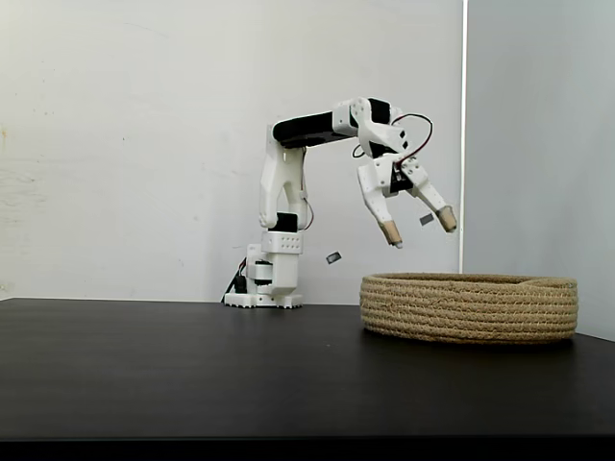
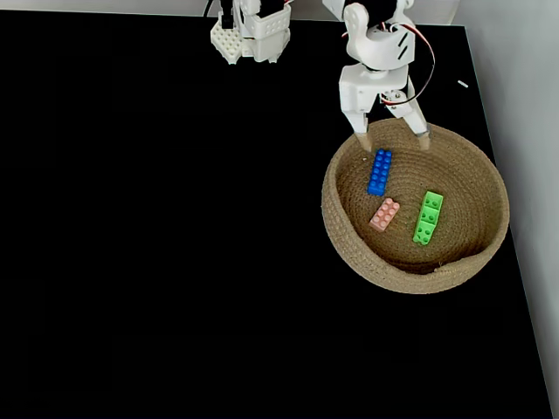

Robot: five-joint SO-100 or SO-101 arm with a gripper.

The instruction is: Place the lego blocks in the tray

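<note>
The tray is a round coiled-rope basket point(image 2: 348, 234) on the black table, seen from the side as a low tan ring point(image 1: 469, 307). Inside it lie a blue lego block point(image 2: 379, 171), a pale pink one point(image 2: 384, 214) and a green one point(image 2: 428, 217), all apart from each other. My white gripper point(image 1: 420, 229) hangs open above the tray's left part in a fixed view, well clear of the rim, with nothing between its tan-tipped fingers. From above, the gripper point(image 2: 393, 140) hovers over the tray's far edge, just beyond the blue block.
The arm's white base point(image 1: 269, 279) stands off to the left of the tray, at the table's far edge point(image 2: 249, 35). A white wall rises behind it. Wide black tabletop point(image 2: 157, 227) stretches to the tray's left.
</note>
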